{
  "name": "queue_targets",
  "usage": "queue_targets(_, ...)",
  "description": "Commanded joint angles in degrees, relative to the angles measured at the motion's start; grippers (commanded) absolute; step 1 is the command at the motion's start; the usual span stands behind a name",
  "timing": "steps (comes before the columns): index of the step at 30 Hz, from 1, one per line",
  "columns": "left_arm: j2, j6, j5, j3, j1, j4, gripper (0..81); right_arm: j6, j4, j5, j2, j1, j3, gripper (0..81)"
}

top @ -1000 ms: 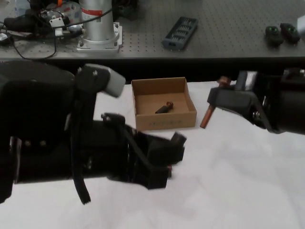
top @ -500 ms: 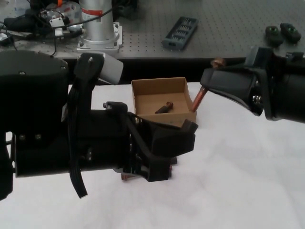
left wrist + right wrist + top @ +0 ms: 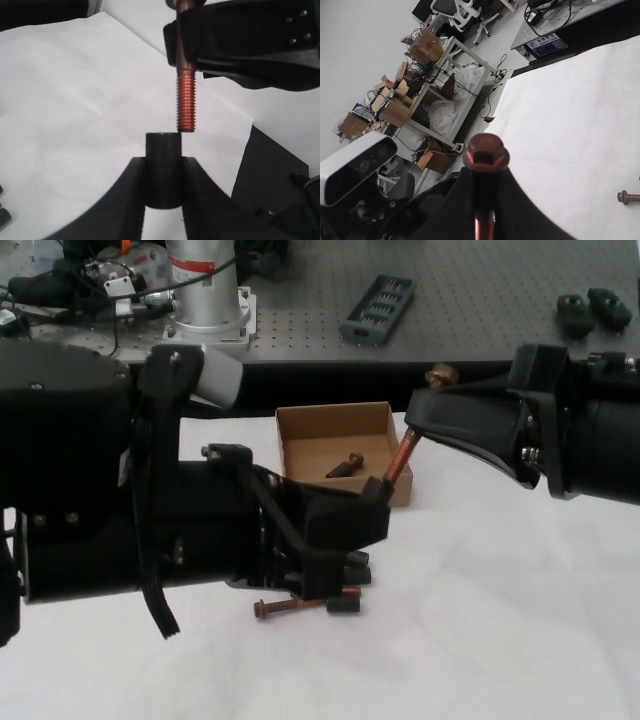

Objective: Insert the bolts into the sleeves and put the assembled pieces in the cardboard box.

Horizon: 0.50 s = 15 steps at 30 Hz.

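My left gripper (image 3: 162,165) is shut on a short black sleeve (image 3: 162,172), held upright with its open end up. My right gripper (image 3: 485,192) is shut on a copper bolt (image 3: 186,100), whose hex head (image 3: 486,151) points toward the right wrist camera. The bolt's threaded tip hangs just above the sleeve's mouth, almost touching its rim. In the high view the two grippers meet in front of the cardboard box (image 3: 300,435), left gripper (image 3: 372,512) below, right gripper (image 3: 420,425) above with the bolt (image 3: 399,456). One dark assembled piece (image 3: 345,464) lies in the box.
A loose copper bolt (image 3: 285,607) and black sleeves (image 3: 345,602) lie on the white cloth (image 3: 500,620) under my left arm. That loose bolt (image 3: 626,196) also lies on the cloth in the right wrist view. Behind stand a metal post (image 3: 207,285) and a dark ridged block (image 3: 378,305).
My right gripper carried the bolt left and up, to above the sleeve. My left gripper lifted the sleeve toward the box, uncovering the loose bolt and sleeves on the cloth.
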Motion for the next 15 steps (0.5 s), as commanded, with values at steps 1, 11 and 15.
queue_targets(1, -0.61, 0.6, -0.51, -0.08, 0.29, -1.19, 0.6, -0.41, -0.64, -0.86, -0.15, 0.15, -0.27, 1.9)
queue_targets(11, -0.61, -0.21, 1.05, -0.08, 0.26, -1.31, 0.6, -1.48, -0.64, -0.86, -0.15, 0.15, -0.27, 1.9)
queue_targets(15, -0.61, -0.18, 2.32, -0.08, 0.26, -1.31, 0.6, -1.47, -0.64, -0.86, -0.15, 0.02, -0.27, 1.9)
